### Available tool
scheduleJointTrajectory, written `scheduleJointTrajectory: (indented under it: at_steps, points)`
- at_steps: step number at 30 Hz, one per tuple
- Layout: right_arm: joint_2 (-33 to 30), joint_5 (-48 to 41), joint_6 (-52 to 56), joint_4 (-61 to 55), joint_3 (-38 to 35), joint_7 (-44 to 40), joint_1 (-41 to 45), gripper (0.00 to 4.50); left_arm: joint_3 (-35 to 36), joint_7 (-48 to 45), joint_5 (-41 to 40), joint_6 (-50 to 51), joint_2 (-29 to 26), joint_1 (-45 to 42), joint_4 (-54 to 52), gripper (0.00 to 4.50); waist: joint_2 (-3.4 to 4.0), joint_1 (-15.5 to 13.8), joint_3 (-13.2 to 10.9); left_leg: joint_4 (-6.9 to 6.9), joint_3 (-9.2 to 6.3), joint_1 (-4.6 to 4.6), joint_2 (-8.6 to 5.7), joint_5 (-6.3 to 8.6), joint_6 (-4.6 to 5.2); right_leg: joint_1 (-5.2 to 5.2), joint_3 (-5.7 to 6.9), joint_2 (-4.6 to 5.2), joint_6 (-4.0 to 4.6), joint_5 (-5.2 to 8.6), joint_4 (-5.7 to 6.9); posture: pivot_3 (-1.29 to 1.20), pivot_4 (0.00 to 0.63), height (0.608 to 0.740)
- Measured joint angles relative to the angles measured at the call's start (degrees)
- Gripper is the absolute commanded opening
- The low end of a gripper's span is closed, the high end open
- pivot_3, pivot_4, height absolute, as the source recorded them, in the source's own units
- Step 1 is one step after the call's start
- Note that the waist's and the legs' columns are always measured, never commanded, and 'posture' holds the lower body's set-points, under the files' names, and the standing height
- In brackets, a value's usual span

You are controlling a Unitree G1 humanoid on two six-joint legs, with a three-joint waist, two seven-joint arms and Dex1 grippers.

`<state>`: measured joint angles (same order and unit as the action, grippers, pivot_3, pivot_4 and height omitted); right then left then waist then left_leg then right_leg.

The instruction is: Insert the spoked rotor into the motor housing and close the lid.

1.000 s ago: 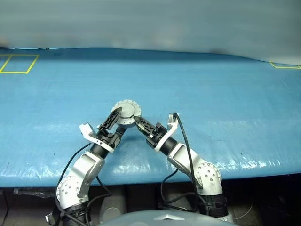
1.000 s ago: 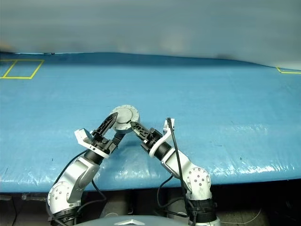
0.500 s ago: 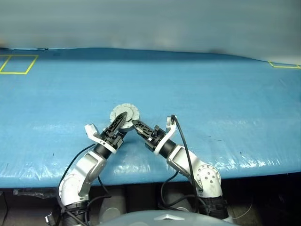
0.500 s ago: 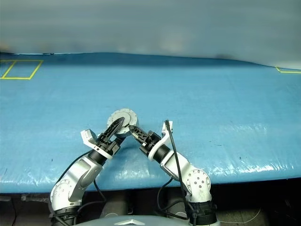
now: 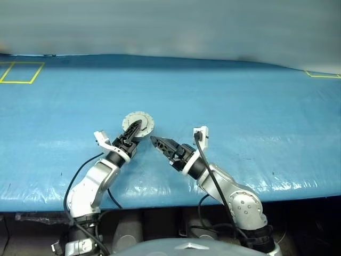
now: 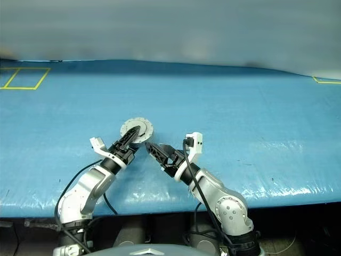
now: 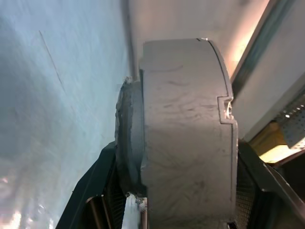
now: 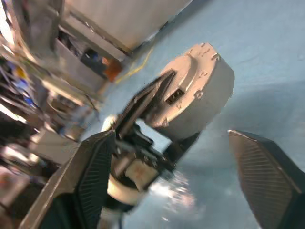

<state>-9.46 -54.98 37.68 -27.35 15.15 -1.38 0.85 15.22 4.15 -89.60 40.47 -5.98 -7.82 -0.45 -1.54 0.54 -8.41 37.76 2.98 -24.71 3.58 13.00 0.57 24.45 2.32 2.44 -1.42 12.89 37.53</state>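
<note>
Gripping the motor housing across its flat faces, the left gripper holds the closed drum roughly flat above the blue table, its axis nearer upright than level. The right gripper, fingers spread and empty, sits just beside it on the robot's right, so the left arm alone carries it.

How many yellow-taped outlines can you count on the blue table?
2, possibly more beyond the edges. One yellow-taped outline lies at the table's far left corner; the other at the far right corner, cut off by the picture's edge.
</note>
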Motion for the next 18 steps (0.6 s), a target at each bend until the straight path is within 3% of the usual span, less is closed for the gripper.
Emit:
scheduleJointTrajectory:
  at_steps: [7,14,18]
  points:
    - [-4.6,28.2,-12.3,3.3,6.9,-0.8,-2.0,4.50,0.1,-5.5,15.2,-3.4,-1.5,-20.2,21.6,2.48,-0.04,-0.9,0.0,0.19,0.09,-0.25,-0.15,-0.02,0.04,0.03,-0.03,-0.01,-0.16,-0.09,-0.04,0.00,0.150,0.740]
    - [-2.5,39.1,-21.2,7.4,6.8,-1.2,-4.6,4.50,2.3,-10.9,26.4,-11.5,-0.5,-35.3,41.2,2.48,-0.03,0.1,0.0,-0.02,0.08,-0.36,-0.09,0.04,0.13,0.05,-0.07,-0.09,-0.48,-0.42,-0.45,0.00,0.150,0.740]
    - [-0.7,42.4,-22.9,9.1,5.9,-1.6,-6.8,4.50,6.1,-13.1,33.7,-21.7,-0.6,-45.2,60.6,2.48,-0.05,0.1,0.0,-0.01,0.03,-0.64,-0.11,0.06,0.17,0.16,0.06,-0.10,-0.38,-0.54,-0.68,0.00,0.150,0.740]
